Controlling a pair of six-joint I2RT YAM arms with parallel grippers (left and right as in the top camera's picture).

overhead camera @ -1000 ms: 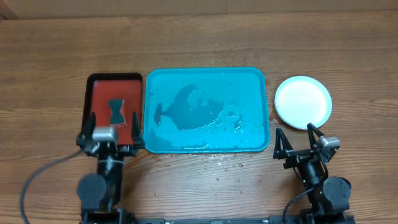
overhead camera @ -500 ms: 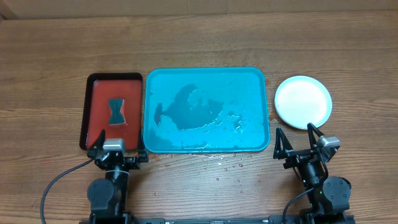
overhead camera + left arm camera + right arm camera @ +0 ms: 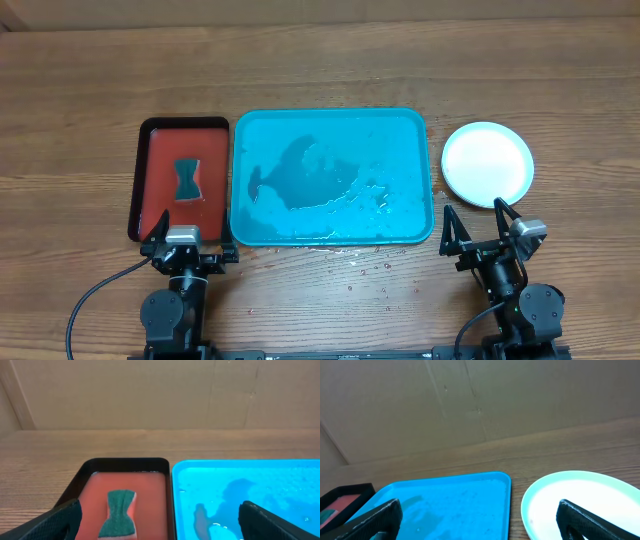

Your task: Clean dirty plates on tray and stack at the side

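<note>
The cyan-blue tray [image 3: 420, 130] lies mid-table, wet, with no plate on it; it also shows in the left wrist view [image 3: 280, 475] and the right wrist view [image 3: 445, 495]. A round white plate [image 3: 488, 164] with a pale cyan rim lies on the table right of the tray, also seen in the right wrist view [image 3: 580, 497]; whether other plates lie under it cannot be told. My left gripper [image 3: 187, 250] is open and empty at the table's front, below the red tray. My right gripper [image 3: 482, 232] is open and empty just in front of the plate.
A red tray [image 3: 160, 150] with a dark rim lies left of the blue tray and holds a green bow-shaped sponge [image 3: 187, 178], seen also in the left wrist view [image 3: 119, 512]. Water droplets [image 3: 372, 268] dot the table in front of the blue tray.
My left gripper has drawn back from over the red tray's front edge to the table's front. The right arm and plate have not moved.
</note>
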